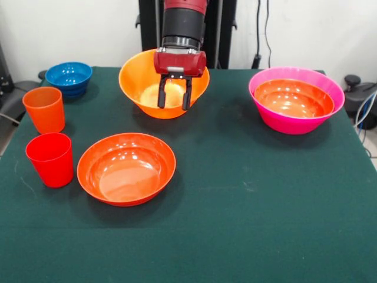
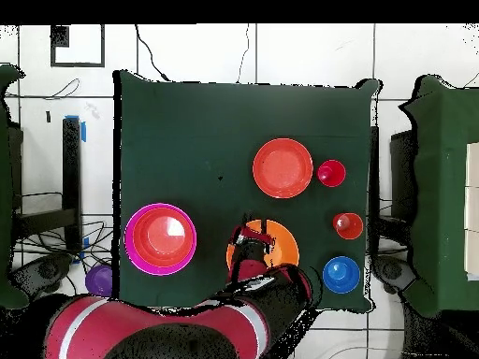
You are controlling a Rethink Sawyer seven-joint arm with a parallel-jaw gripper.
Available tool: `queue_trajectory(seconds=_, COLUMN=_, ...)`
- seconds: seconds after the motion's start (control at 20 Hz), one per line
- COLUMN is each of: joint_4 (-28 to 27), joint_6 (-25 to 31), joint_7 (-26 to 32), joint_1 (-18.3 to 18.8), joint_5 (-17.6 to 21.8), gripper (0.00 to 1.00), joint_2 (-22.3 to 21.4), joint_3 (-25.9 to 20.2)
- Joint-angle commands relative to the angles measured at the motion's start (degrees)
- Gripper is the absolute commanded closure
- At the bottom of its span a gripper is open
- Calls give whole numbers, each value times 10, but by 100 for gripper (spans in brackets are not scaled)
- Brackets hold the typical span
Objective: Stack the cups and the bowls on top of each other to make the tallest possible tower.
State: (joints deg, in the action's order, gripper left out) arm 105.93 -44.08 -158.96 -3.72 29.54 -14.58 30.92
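Note:
My gripper hangs open and empty over the yellow-orange bowl at the table's far middle; in the overhead view the gripper is over that bowl's left part. The tower is the large pink bowl at the far right with a red-orange bowl nested inside; it also shows in the overhead view. A second shallow red-orange bowl sits alone at the front left. The orange cup and red cup stand upright at the left edge. A blue bowl sits at the far left corner.
The green table spans both views. In the overhead view a purple bowl lies off the table beside the pink bowl, near my arm. Cables and stands surround the table.

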Motion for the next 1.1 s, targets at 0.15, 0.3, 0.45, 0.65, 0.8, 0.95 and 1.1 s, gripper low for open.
queue_trajectory(seconds=0.15, joint_4=-6, joint_6=86, joint_7=-69, joint_1=33, joint_5=44, gripper=0, joint_2=11, joint_3=-160)
queue_trajectory(seconds=0.3, joint_4=3, joint_6=122, joint_7=-85, joint_1=62, joint_5=68, gripper=0, joint_2=-3, joint_3=-194)
queue_trajectory(seconds=0.45, joint_4=16, joint_6=146, joint_7=-83, joint_1=79, joint_5=64, gripper=0, joint_2=-12, joint_3=-212)
queue_trajectory(seconds=0.65, joint_4=35, joint_6=170, joint_7=-68, joint_1=89, joint_5=58, gripper=0, joint_2=-32, joint_3=-225)
queue_trajectory(seconds=0.8, joint_4=47, joint_6=184, joint_7=-59, joint_1=95, joint_5=49, gripper=0, joint_2=-45, joint_3=-230)
queue_trajectory(seconds=0.95, joint_4=54, joint_6=201, joint_7=-52, joint_1=102, joint_5=43, gripper=0, joint_2=-57, joint_3=-235)
queue_trajectory(seconds=1.1, joint_4=61, joint_6=209, joint_7=-48, joint_1=103, joint_5=34, gripper=0, joint_2=-65, joint_3=-235)
